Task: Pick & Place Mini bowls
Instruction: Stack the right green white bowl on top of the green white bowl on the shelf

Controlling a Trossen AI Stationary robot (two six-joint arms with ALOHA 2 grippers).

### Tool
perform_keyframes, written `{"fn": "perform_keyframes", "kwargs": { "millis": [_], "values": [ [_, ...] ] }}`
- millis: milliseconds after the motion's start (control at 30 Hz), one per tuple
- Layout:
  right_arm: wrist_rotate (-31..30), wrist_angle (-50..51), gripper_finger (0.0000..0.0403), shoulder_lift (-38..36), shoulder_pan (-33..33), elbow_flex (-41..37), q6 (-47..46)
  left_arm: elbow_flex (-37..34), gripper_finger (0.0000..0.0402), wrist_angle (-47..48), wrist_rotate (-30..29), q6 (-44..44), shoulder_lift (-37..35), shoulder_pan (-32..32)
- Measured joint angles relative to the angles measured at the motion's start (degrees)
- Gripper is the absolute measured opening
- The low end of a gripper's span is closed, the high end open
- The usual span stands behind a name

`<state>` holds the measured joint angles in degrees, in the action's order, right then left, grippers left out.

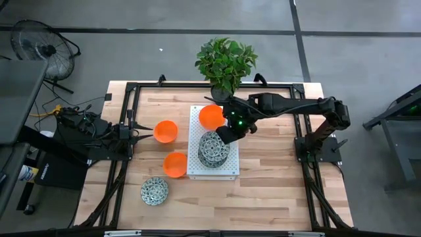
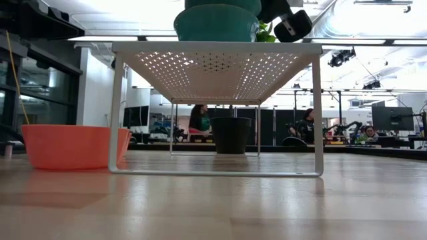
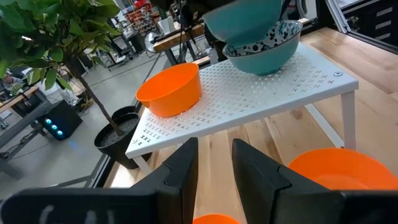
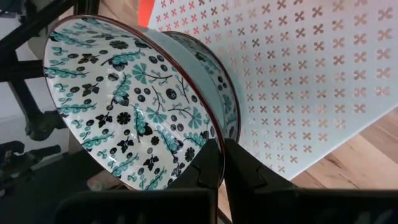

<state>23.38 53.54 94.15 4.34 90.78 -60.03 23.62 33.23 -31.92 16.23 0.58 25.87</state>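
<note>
A white perforated rack (image 1: pixel 227 168) stands mid-table. On it sit one orange mini bowl (image 1: pixel 210 116) and two patterned mini bowls stacked (image 1: pixel 212 151). My right gripper (image 4: pixel 222 163) is over the stack's far right side, shut on the upper patterned bowl (image 4: pixel 127 93). The lower patterned bowl (image 3: pixel 267 46) rests on the rack top. Two more orange bowls (image 1: pixel 165 131) (image 1: pixel 175 164) and a third patterned bowl (image 1: pixel 154 191) sit on the table left of the rack. My left gripper (image 3: pixel 214 168) is open, raised at the table's left, beside the orange bowl. My right gripper pinches the upper patterned bowl by its rim (image 4: pixel 211 134), one finger on the patterned inside and one on the plain outside. The fingers (image 4: pixel 205 168) slant down from the table's far right. The bowl is tilted, nested over the lower bowl (image 4: pixel 219 81); whether they touch I cannot tell.
A potted plant (image 1: pixel 225 62) stands at the table's far edge just behind the rack, its dark pot (image 2: pixel 231 135) showing under the rack. Bare wood lies right of the rack and along the near edge. People sit in the room beyond.
</note>
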Motion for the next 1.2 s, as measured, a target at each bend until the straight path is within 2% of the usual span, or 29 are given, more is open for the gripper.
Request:
{"fn": "perform_keyframes", "kwargs": {
  "millis": [867,1200],
  "values": [
    [-2.0,-4.5,0.0001,0.0,-2.6,-2.9,0.1,0.0,0.0095,0.0,0.0,0.0,0.0,0.0],
    [-1.9,-4.8,0.0034,0.0,-2.1,-2.9,2.9,0.0,0.0095,0.0,0.0,0.0,0.0,0.0]
  ]
}}
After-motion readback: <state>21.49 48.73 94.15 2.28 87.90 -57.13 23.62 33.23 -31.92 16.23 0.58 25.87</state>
